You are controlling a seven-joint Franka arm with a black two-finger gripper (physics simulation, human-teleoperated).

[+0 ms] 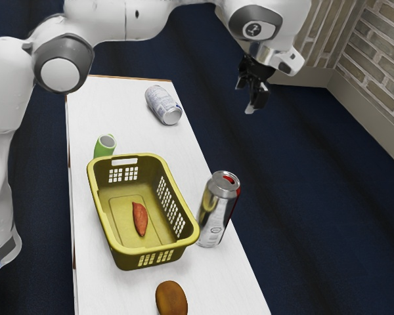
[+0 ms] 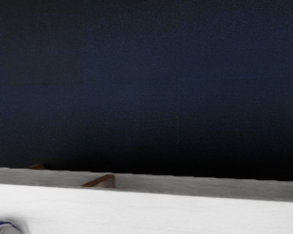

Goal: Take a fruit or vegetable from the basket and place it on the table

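Note:
High above the floor, past the table's long edge toward the exterior view's right, my gripper hangs with its fingers apart and nothing between them. The yellow-green basket stands upright on the white table, well away from the gripper. Inside it, a reddish-orange sweet potato lies on the basket floor. In the wrist view, a strip of the white table lies beside the dark floor.
A tall silver can stands close beside the basket, and a green cup or can is near its far end. Farther back lies a white-blue can, its end also in the wrist view. A brown rounded item rests on the near tabletop.

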